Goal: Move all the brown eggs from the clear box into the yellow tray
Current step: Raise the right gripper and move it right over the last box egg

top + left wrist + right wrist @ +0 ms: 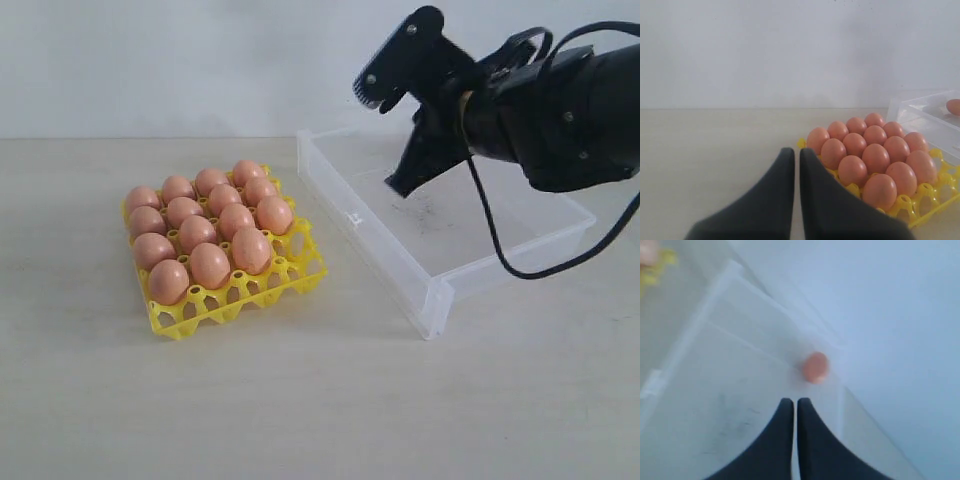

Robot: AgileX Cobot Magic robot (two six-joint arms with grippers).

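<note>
Several brown eggs point(210, 262) fill most cups of the yellow tray point(240, 295) at the left of the table. One brown egg point(815, 367) lies in a far corner of the clear box point(715, 390); in the exterior view my arm hides it. My right gripper point(794, 402) is shut and empty, just short of that egg, and hangs over the clear box point(370, 245) with its tip point(398, 188) pointing forward and slanting down. My left gripper point(796, 152) is shut and empty beside the yellow tray point(935, 192) and its eggs point(875, 157).
The box floor carries dark scuffs point(425, 212). A black cable point(500, 255) droops from my right arm across the box's near right side. A pale wall stands behind the table. The tray's front row of cups point(250, 290) holds no eggs.
</note>
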